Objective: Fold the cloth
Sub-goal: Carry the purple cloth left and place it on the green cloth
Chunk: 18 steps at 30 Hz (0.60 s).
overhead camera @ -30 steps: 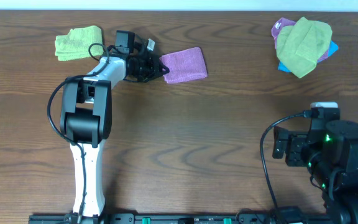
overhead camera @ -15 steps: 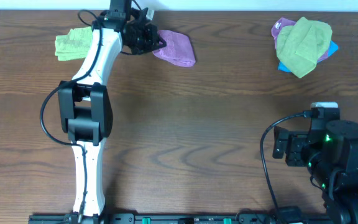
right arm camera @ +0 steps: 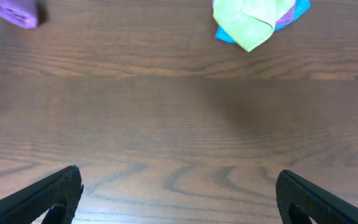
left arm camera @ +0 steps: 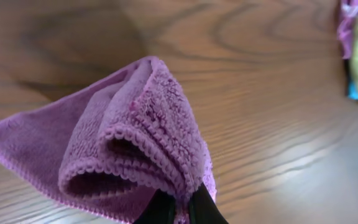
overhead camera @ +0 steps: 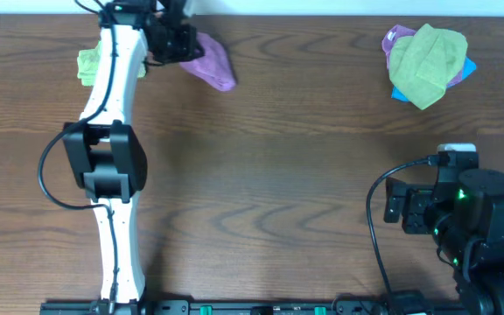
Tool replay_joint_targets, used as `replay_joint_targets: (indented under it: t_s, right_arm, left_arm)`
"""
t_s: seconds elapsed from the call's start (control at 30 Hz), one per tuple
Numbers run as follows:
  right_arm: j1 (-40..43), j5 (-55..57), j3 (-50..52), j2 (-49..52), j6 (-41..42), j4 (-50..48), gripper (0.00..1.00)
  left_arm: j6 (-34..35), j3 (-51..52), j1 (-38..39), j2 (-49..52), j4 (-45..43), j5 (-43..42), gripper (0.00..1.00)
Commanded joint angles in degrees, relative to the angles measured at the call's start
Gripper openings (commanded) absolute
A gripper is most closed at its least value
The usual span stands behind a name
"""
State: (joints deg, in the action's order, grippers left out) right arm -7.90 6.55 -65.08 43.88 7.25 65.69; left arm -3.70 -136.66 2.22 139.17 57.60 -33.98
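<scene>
One purple cloth (left arm camera: 129, 143) in L fingers (left arm camera: 157, 214).

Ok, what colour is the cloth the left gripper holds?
Purple. The cloth pinched in the left gripper shows best in the left wrist view.

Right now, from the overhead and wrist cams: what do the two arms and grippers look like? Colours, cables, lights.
Left arm: slim white links, boxy black joint housing, thin black cable looping beside it; black gripper fingertips. Right arm: bulky, all black apart from a white cap, green indicator lights, thick black cable; wide black tapered fingers.
</scene>
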Motion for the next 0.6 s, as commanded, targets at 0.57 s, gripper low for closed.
replay_joint_targets:
  t_s: [0.57]
  right_arm:
    - [-0.4,0.7,0.2,0.0,2.2,-0.2,0.99]
  left_arm:
    - [-13.1,-9.8,-9.7,-0.5,-4.3,5.5,0.06]
